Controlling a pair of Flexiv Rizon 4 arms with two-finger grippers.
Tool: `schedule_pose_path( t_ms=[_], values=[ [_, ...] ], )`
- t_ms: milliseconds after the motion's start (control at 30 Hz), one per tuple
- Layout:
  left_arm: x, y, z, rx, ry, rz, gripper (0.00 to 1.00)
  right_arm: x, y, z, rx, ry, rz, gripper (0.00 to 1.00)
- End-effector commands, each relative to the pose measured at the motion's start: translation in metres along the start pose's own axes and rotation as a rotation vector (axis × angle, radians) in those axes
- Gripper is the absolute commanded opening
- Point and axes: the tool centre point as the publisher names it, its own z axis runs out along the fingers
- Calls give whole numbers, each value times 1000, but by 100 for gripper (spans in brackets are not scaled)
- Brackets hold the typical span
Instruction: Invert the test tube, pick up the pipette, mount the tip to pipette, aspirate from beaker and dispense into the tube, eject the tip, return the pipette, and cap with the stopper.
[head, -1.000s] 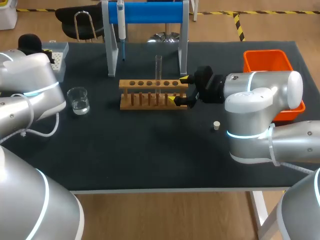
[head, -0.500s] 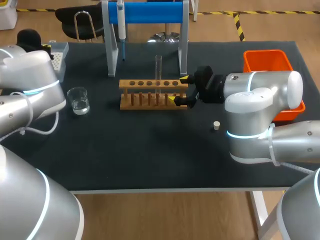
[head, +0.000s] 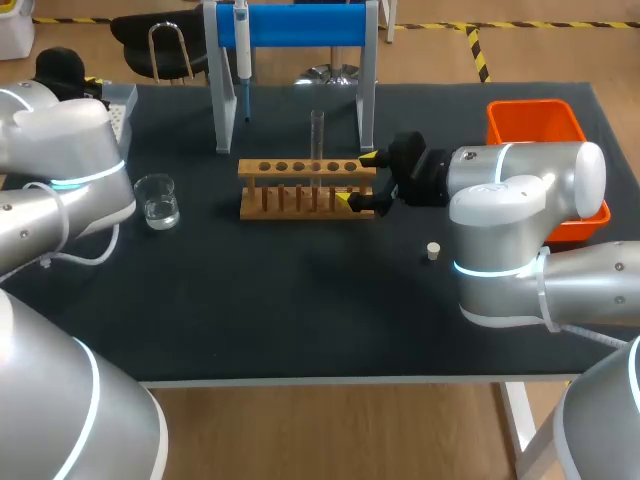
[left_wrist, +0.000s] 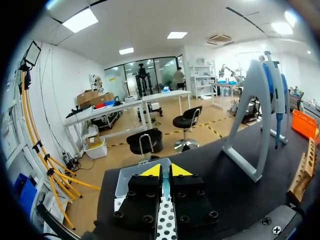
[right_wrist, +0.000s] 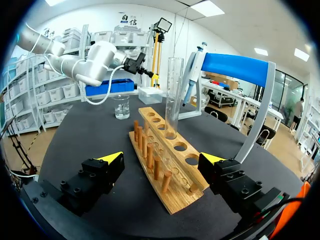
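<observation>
Glass test tube (head: 316, 135): stood upright, mouth up, in a hole of the wooden rack (head: 300, 190), mid-worktop toward the far edge.
Right gripper (head: 357, 179): jaws spread, one finger either side of the rack's right end; seemingly clear of the wood in the wrist view.
Left gripper (left_wrist: 166, 171): jaws pressed together bar a thin slit, what looks like a pipette tip held; over the tip box (head: 120, 110) at the far-left corner.
Pipette (head: 241, 40): hung on the blue stand (head: 300, 25) at the far edge, untouched.
Beaker (head: 157, 200): near the left edge, liquid inside.
Stopper (head: 433, 250): loose on the worktop, toward the right edge.
Step, as judged: tube righted; pipette pickup due.
Doing it well: left jaws should stay shut on the tip while the right gripper closes on the pipette body, then lifts straight up off the hanger. Right arm should back off level so the rack stays put.
</observation>
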Motion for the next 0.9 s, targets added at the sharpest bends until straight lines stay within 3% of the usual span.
schedule_pose_path(
  t_ms=[33,300,367,900],
  values=[
    [5,-6,-12,5,18,14,0,1,-1,0,-1,-3,0,100],
    [30,-26,-40,56,142,95,0,1,-1,0,-1,-3,0,100],
    [37,-34,-49,72,143,111,0,1,-1,0,-1,-3,0,100],
    [37,-34,-49,72,143,111,0,1,-1,0,-1,-3,0,100]
  ],
)
